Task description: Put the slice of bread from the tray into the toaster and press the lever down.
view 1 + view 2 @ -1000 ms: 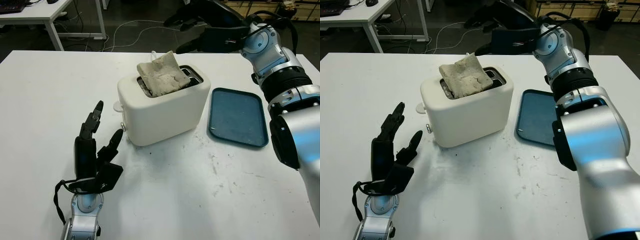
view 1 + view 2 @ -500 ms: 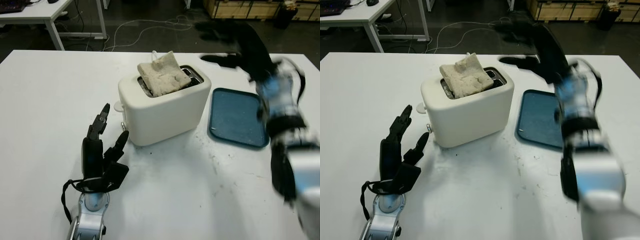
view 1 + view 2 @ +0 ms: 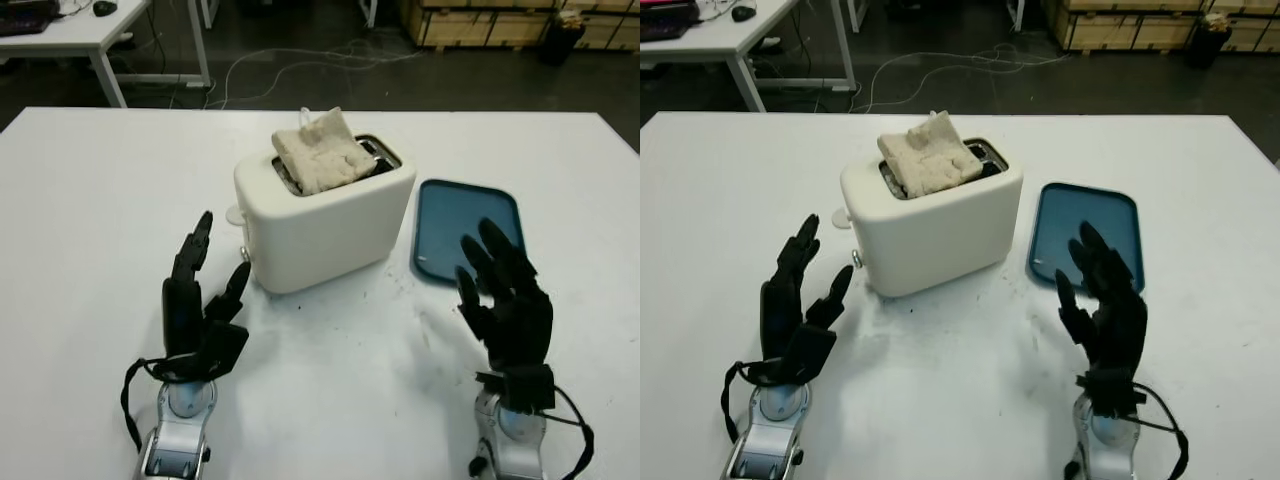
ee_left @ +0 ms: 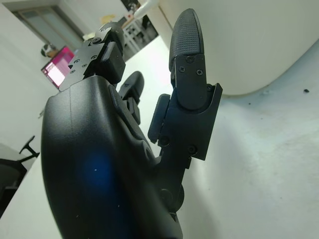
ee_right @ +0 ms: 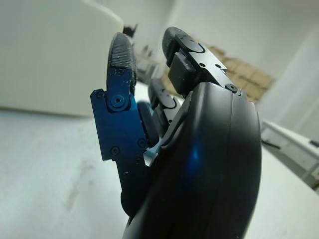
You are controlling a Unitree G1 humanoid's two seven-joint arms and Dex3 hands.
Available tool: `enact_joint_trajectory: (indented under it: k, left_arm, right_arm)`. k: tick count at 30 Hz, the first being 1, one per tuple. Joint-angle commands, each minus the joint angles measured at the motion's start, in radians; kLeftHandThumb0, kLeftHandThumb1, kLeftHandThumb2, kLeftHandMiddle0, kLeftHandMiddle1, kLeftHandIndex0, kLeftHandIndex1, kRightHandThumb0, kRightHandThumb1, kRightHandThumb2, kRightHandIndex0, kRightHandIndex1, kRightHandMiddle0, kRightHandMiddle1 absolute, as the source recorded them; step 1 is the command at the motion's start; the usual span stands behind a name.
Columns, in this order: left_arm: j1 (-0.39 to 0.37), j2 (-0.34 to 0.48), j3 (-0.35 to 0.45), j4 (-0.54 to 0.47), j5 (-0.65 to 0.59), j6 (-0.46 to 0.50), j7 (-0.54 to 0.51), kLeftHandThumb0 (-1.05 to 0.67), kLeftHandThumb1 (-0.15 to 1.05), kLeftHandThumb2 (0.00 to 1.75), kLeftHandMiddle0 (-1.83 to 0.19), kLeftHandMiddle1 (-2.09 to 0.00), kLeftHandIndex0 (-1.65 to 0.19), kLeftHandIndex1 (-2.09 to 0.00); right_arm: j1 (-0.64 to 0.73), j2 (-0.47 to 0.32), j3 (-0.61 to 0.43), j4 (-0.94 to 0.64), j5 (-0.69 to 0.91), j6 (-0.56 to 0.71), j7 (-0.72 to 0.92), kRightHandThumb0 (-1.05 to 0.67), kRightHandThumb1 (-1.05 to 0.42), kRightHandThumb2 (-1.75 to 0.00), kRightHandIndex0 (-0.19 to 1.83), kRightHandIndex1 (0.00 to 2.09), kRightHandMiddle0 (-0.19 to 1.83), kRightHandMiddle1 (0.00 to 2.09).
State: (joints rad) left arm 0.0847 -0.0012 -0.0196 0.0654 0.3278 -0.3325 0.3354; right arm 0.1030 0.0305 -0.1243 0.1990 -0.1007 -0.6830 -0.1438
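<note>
A pale slice of bread (image 3: 322, 150) sticks up, tilted, out of a slot of the cream toaster (image 3: 330, 220) in the middle of the white table. The toaster's lever (image 3: 243, 252) is the white tab on its left end, above a small knob. The blue tray (image 3: 468, 232) lies bare to the toaster's right. My left hand (image 3: 205, 300) is open, held upright near the table's front left, a short way from the lever. My right hand (image 3: 503, 300) is open, upright at the front right, just before the tray's near edge.
A small white tab (image 3: 235, 213), the lever, sticks out from the toaster's left end. Beyond the far edge of the table are a dark floor with cables (image 3: 300, 60), another white desk (image 3: 70, 30) and wooden crates (image 3: 480, 20).
My right arm has swung back from above and behind the toaster to the table's front right, hand upright. My left hand has edged slightly toward the toaster. The bread has stayed in the slot.
</note>
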Motion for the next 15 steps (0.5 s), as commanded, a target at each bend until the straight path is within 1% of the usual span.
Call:
enact_joint_trajectory:
  k: [1,2,4,9,13,15]
  left_arm:
    - [0.000,-0.006,-0.006,0.008,0.003,-0.015,0.009,-0.69,0.92,0.43,-0.08,-0.57,-0.28,0.00]
    - [0.006,-0.007,-0.008,0.006,0.003,-0.012,0.009,-0.69,0.92,0.44,-0.08,-0.56,-0.28,0.00]
    - [0.020,-0.013,-0.012,-0.001,-0.001,-0.008,0.008,-0.69,0.92,0.44,-0.07,-0.56,-0.28,0.00]
    - [0.056,-0.018,-0.028,-0.013,0.024,-0.023,0.026,-0.67,0.92,0.45,-0.08,-0.57,-0.29,-0.01]
    - [0.104,-0.035,-0.050,-0.071,0.025,0.001,0.018,-0.64,0.92,0.46,-0.07,-0.56,-0.28,0.00]
    - [0.122,-0.037,-0.058,-0.088,0.029,0.005,0.017,-0.63,0.92,0.46,-0.08,-0.56,-0.28,0.00]
  right_arm:
    - [0.054,0.022,0.034,0.055,-0.038,0.044,-0.005,-0.52,-0.92,-0.53,0.44,0.00,0.42,0.00]
    - [0.052,0.017,0.045,0.057,-0.039,0.073,0.003,-0.55,-0.92,-0.56,0.37,0.00,0.37,0.00]
    - [0.042,0.009,0.060,0.073,-0.045,0.101,0.008,-0.56,-0.92,-0.57,0.32,0.00,0.33,0.00]
    - [0.023,-0.009,0.095,0.083,-0.069,0.116,0.005,-0.58,-0.92,-0.59,0.31,0.00,0.30,0.00]
    - [0.015,-0.019,0.116,0.057,-0.072,0.129,0.011,-0.59,-0.92,-0.60,0.31,0.00,0.28,0.00]
    - [0.012,-0.021,0.120,0.050,-0.044,0.133,0.030,-0.58,-0.92,-0.59,0.30,0.00,0.27,0.00]
